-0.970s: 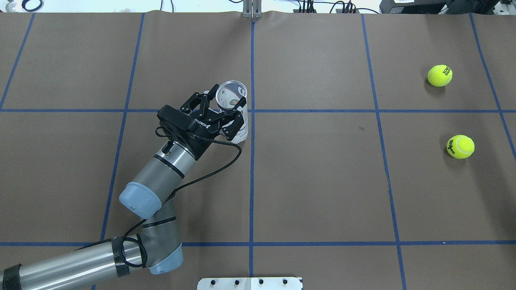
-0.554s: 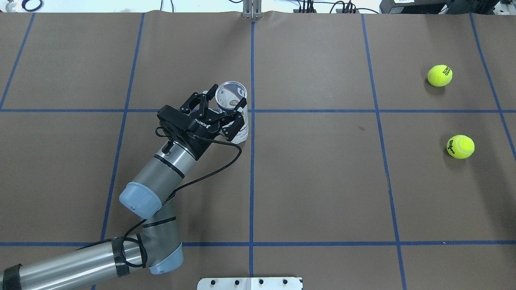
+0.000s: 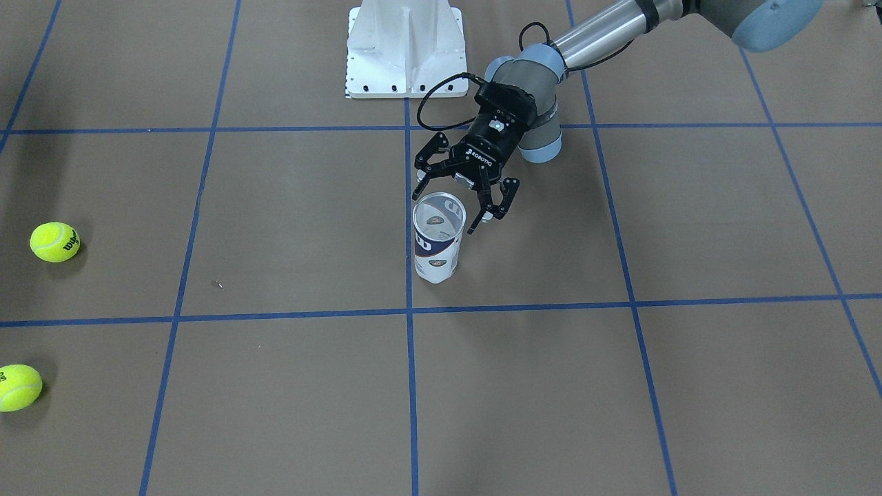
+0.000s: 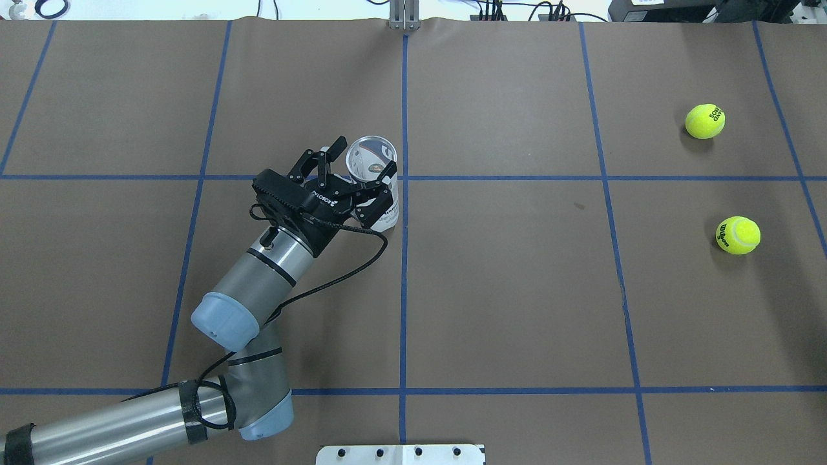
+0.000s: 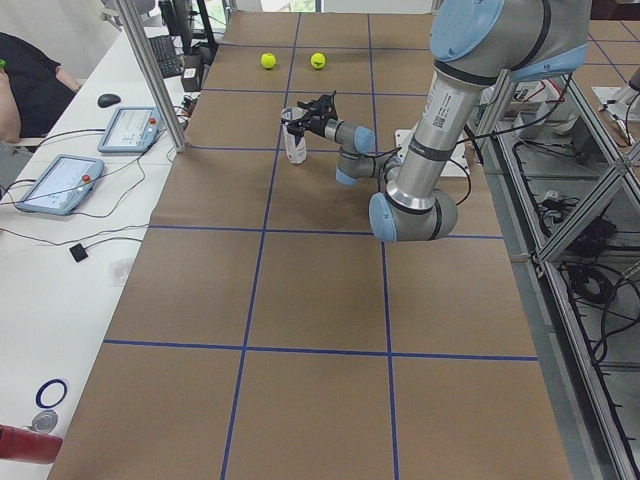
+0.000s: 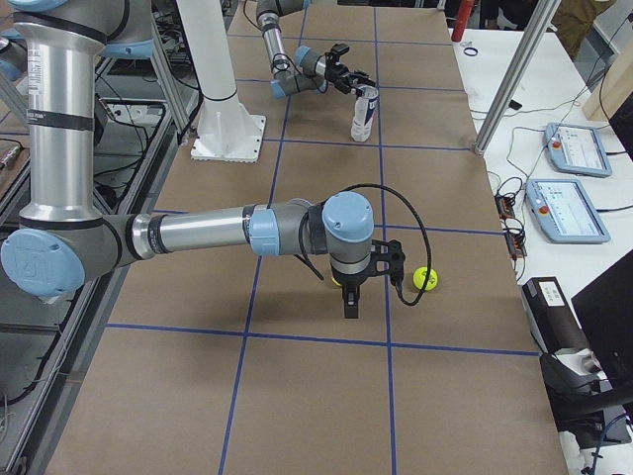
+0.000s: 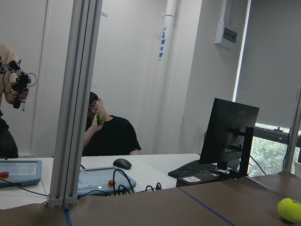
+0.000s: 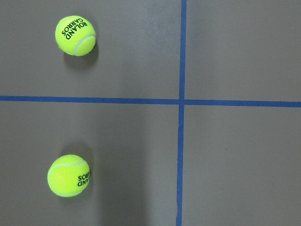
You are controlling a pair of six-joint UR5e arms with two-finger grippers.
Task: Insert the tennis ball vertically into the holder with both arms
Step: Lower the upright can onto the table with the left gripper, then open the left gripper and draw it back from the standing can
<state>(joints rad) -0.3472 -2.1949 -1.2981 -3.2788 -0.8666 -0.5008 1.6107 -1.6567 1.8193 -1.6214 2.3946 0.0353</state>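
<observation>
Over the last second my left gripper [image 4: 364, 156] has spread its fingers a little wider about the mouth of the holder [image 4: 381, 210]. The fingertip on the table's centre side still lies at the rim. The can's mouth has shifted by a hair, and both balls have stayed where they were.

From the left of the overhead view, my left arm [image 4: 255, 284] reaches in low and slanted. Its jaws are spread fairly wide and straddle the top of the holder, one finger on each side of the rim. The front-facing view shows the same straddle [image 3: 451, 207], but I cannot tell whether either pad touches the plastic.

The holder [image 3: 436, 255] stands upright on the table [image 4: 517, 290], long axis vertical and open mouth up, with its labelled lower part towards the table. Its base sits just on my left of the centre blue tape line [image 4: 404, 310], close to where that line crosses another.

Well apart, far out on my right, lie the far tennis ball [image 4: 705, 121] and the near tennis ball [image 4: 738, 235].

My right gripper [image 6: 349, 297] shows only in the side view. It points down over the table, near one ball; I cannot tell its opening.
</observation>
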